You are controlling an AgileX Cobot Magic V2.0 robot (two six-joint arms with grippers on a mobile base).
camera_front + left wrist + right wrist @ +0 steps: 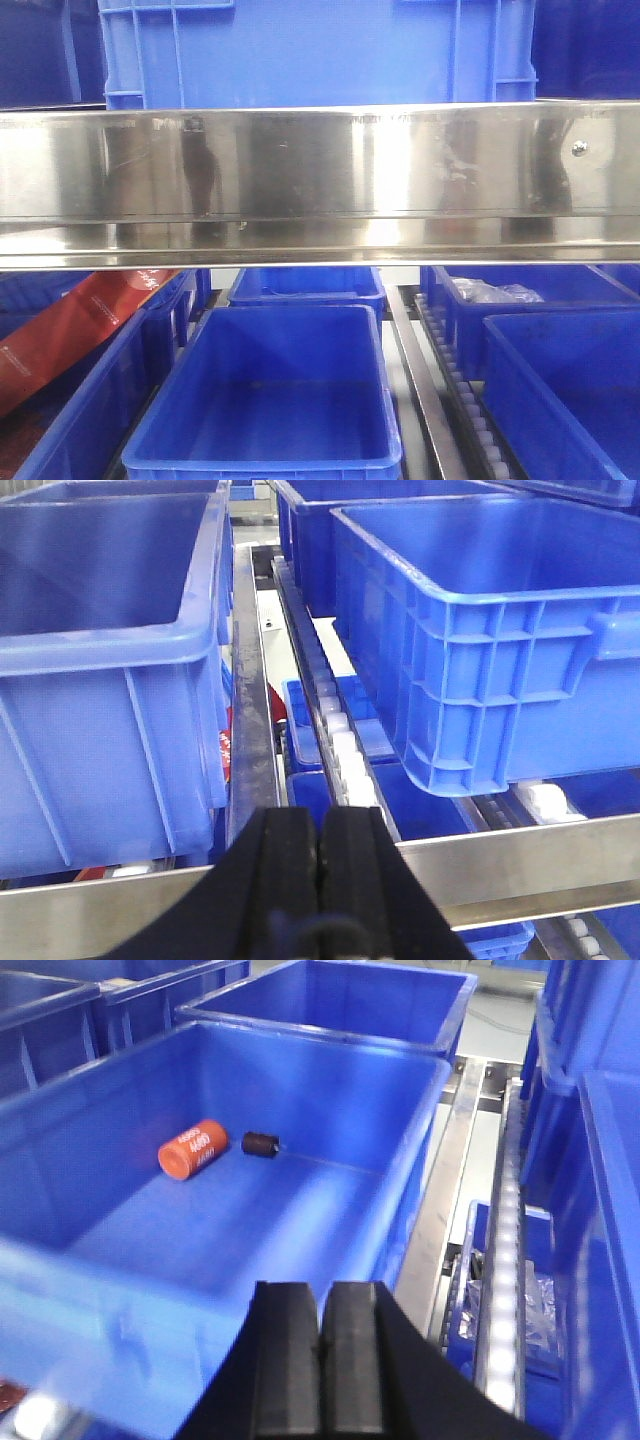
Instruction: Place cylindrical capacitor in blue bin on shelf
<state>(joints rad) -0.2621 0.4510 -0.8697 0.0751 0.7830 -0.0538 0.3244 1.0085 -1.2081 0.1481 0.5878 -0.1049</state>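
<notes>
Resting at 11 o'clock in the blue bin, the cylindrical capacitor appears placed; both pincers, right and left, are closed and empty.

Two matte-black pincers fill the wrist views — the left pincer and right pincer each show paired flat rectangular pads, flaring below into broad, dark, smooth housings — no markings visible.

- An orange cylinder on the floor of a blue bin, right wrist view, carries pale print reading roughly "4080"; uncertain.
- The red packet, far left in the front view, bears white print too small to read.
</notes>
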